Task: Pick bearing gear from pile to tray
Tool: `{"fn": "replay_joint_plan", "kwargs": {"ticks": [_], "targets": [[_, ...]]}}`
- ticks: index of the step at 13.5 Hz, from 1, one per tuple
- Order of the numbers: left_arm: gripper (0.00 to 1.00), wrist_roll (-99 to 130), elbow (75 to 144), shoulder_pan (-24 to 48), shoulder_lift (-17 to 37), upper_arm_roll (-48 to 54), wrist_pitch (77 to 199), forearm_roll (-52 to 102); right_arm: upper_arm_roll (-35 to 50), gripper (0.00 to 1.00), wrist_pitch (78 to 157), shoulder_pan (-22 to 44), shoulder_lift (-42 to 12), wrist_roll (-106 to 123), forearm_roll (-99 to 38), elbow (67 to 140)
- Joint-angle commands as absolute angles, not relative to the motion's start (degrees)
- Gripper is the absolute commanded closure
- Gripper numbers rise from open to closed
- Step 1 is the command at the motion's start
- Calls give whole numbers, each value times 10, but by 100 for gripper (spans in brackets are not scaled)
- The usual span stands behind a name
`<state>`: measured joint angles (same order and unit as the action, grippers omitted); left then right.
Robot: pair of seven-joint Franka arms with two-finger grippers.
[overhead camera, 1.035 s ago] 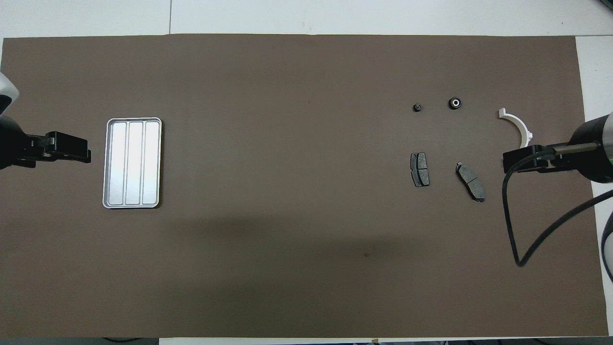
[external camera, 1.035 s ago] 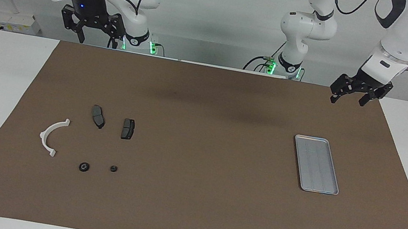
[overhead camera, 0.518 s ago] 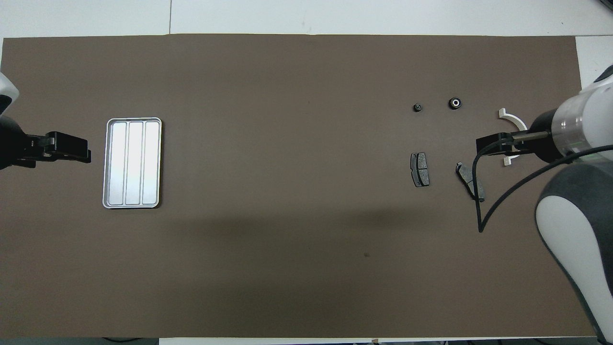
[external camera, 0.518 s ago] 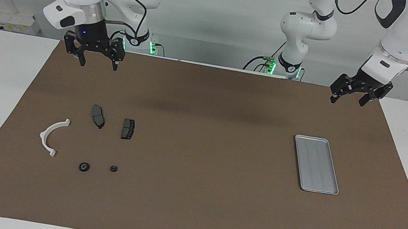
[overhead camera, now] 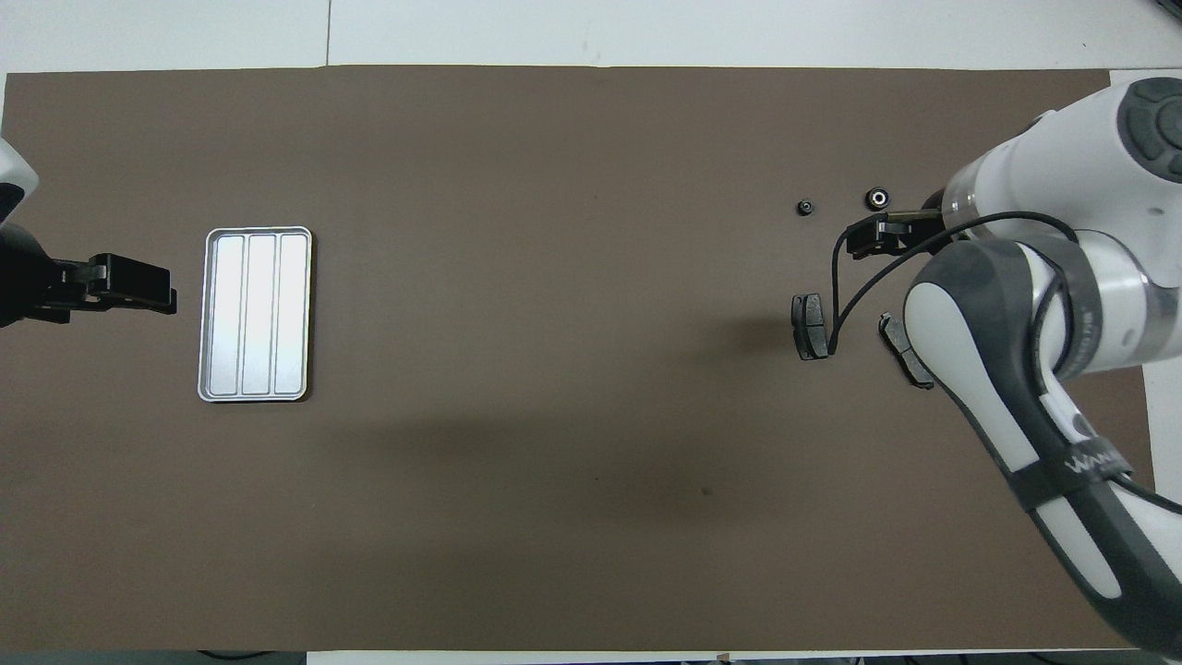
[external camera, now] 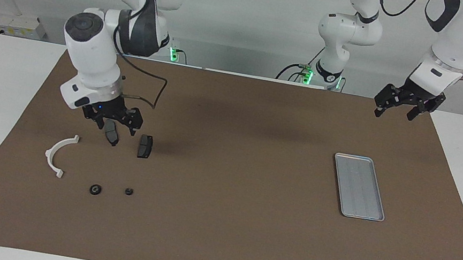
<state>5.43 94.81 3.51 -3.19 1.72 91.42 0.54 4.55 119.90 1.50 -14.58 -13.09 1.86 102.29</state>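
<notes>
Reaching for the bearing gear.
Right gripper (external camera: pixel 111 124), fingers open and empty, hangs over the brake pads (external camera: pixel 111 132); bearing gear (external camera: pixel 95 190) lies ahead. Left gripper (external camera: pixel 399 108) waits open, tray (external camera: pixel 377 198) untouched.

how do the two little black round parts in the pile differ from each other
The larger round part has a wider body and a pale centre seen from overhead; the smaller round part is clearly narrower with a darker middle. The larger lies beside the white arc bracket, toward the right arm's end; the smaller lies toward the table's middle. Both are black, lie flat on the brown mat, untouched.
</notes>
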Motion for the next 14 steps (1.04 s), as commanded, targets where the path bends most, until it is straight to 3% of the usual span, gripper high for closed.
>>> {"fn": "replay_joint_plan", "kwargs": {"ticks": [1, 7, 11, 14], "targets": [[0, 64, 956, 40, -47, 15, 900, -4, 48, 0, 1229, 15, -217, -173, 39, 974], [0, 83, 983, 52, -58, 16, 911, -4, 48, 0, 1221, 43, -355, -258, 69, 854], [0, 83, 1036, 54, -81, 15, 952, -5, 48, 0, 1229, 46, -400, -265, 89, 817], [0, 84, 1056, 48, -88, 15, 979, -5, 48, 6, 1237, 44, -405, -265, 91, 816]]}}
